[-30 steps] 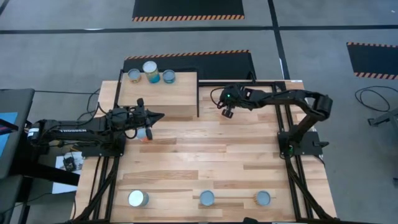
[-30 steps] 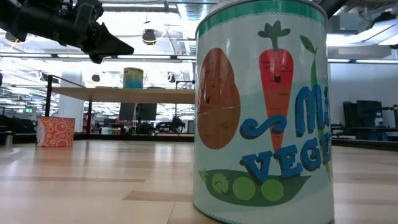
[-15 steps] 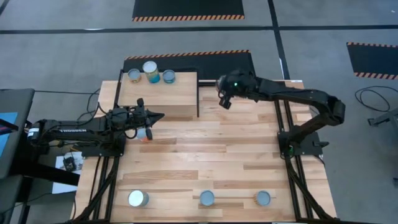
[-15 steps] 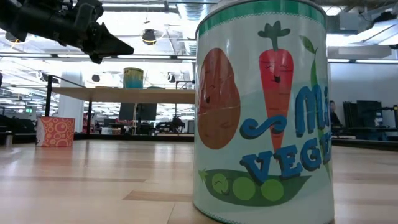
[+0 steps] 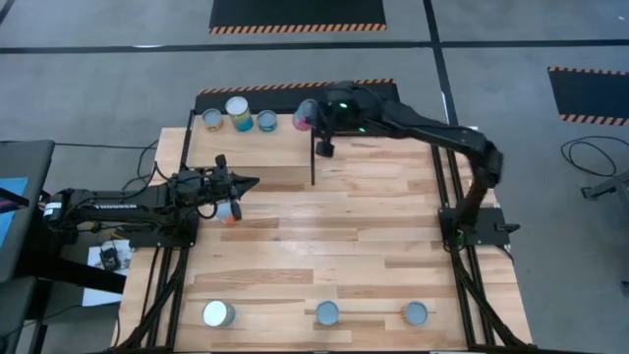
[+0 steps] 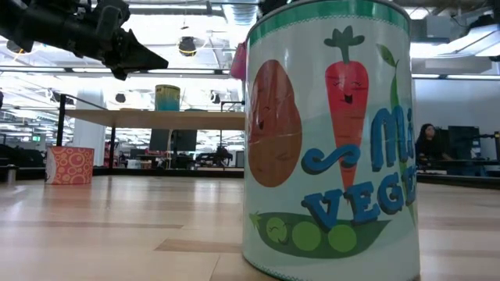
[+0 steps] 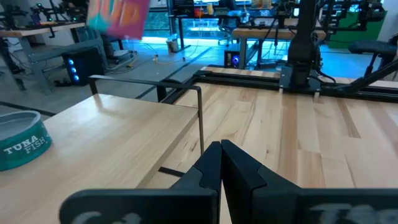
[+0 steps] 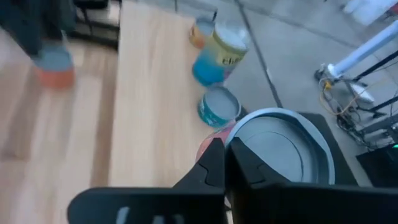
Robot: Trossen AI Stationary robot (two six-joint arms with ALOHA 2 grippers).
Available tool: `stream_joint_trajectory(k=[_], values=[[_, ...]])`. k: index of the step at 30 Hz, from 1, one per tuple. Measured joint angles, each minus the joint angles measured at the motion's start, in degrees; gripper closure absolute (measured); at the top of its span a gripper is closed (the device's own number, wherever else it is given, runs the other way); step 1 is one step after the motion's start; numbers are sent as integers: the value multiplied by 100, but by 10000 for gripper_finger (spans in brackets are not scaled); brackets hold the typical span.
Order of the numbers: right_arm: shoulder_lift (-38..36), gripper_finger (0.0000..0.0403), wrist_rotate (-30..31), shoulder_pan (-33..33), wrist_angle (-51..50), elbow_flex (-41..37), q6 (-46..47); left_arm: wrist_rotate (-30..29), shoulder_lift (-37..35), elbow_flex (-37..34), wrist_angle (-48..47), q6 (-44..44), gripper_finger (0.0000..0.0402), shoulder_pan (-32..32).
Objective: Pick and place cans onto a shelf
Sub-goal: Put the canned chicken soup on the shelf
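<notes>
The light-wood shelf [image 5: 251, 147] stands at the table's far left, with three cans [image 5: 237, 110] upright on its far edge. My right gripper [image 5: 322, 120] is above the shelf's far right corner, shut on a pink-labelled can [image 5: 306, 115]. That can also shows in the right wrist view [image 8: 280, 155], and blurred in the left wrist view [image 7: 118, 15]. My left gripper [image 5: 251, 183] hangs shut and empty just off the shelf's near edge, with an orange can [image 5: 228, 212] standing on the table beneath the arm. My right gripper holds the pink can at the rim of its grey top [image 8: 239, 140], pinched between the two nearly closed fingers. One finger lies on the lid side and the other toward the pink label [image 8: 208, 146]. The can is lifted clear and tilted above the shelf's far right corner.
Three more cans stand along the table's near edge [image 5: 218, 314], [image 5: 326, 313], [image 5: 416, 313]; the middle one fills the low view [image 6: 328, 140]. The shelf's black frame post [image 5: 313, 162] stands at its right side. A person sits in the room behind [image 6: 428, 140].
My right gripper has gone toward the table's far edge and left, from the open table right of the shelf to above the shelf's far right corner. It carries the pink can clear of the surface.
</notes>
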Motion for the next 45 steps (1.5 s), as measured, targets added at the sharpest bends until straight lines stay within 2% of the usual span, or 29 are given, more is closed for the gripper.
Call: stream_joint_trajectory(k=[8, 15, 22, 40, 45], values=[[1495, 391, -403, -340, -891, 1819, -300, 0, 0, 2, 0, 2, 401, 0], [2172, 389, -646, -509, -1393, 2699, -304, 0, 4, 2, -1, 0, 401, 0], [2361, 388, -905, -535, -1658, 2819, -158, -4, 101, 4, -2, -70, 401, 0], [2448, 384, -907, -688, -1780, 2793, 0, -98, 177, 4, 5, -221, 401, 0], [2510, 369, -890, -688, -1793, 2795, 62, -101, 177, 4, 4, -223, 401, 0]])
